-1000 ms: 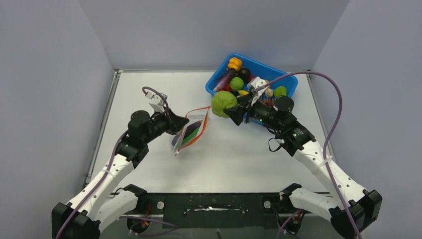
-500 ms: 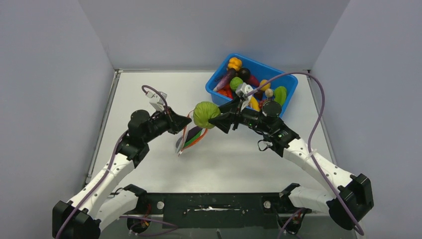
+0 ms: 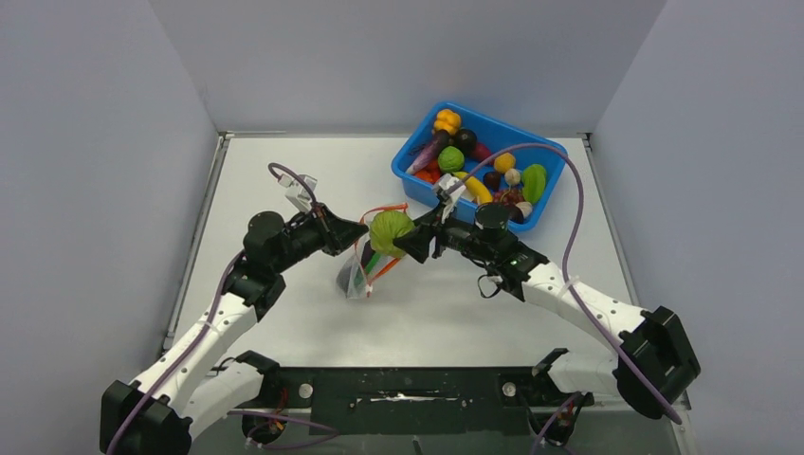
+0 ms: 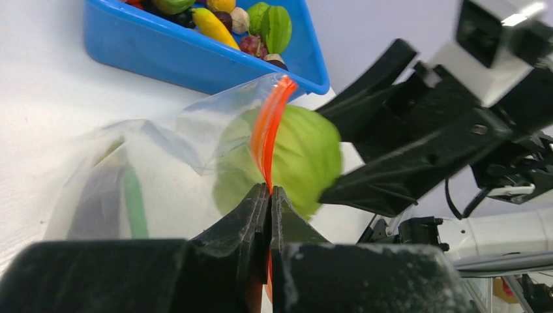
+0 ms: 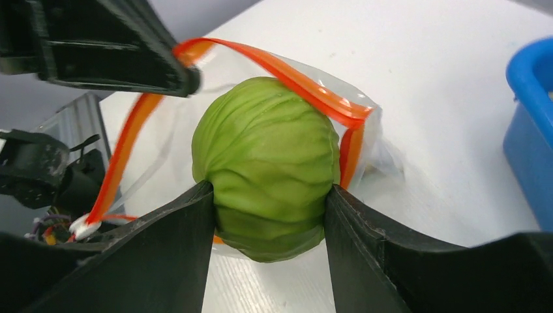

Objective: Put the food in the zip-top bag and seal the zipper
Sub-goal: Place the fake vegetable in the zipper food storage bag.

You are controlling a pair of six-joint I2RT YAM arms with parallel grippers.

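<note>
White table (image 3: 427,313), grey walls (image 3: 95,142). Green cabbage (image 5: 264,150) clenched in right gripper (image 5: 269,189) at bag (image 4: 150,169) mouth; zipper (image 4: 274,111) pinched by left gripper (image 4: 269,190), nine o'clock of it

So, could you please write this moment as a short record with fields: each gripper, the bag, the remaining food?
left gripper: shut on the thin red-orange zipper strip of the clear crinkly plastic bag, holding its mouth open
right gripper: shut on a round ribbed green toy vegetable
green vegetable position: in the bag's mouth, between the zipper's two strips
zipper: unsealed
left over: small toy foods in the blue plastic bin
</note>
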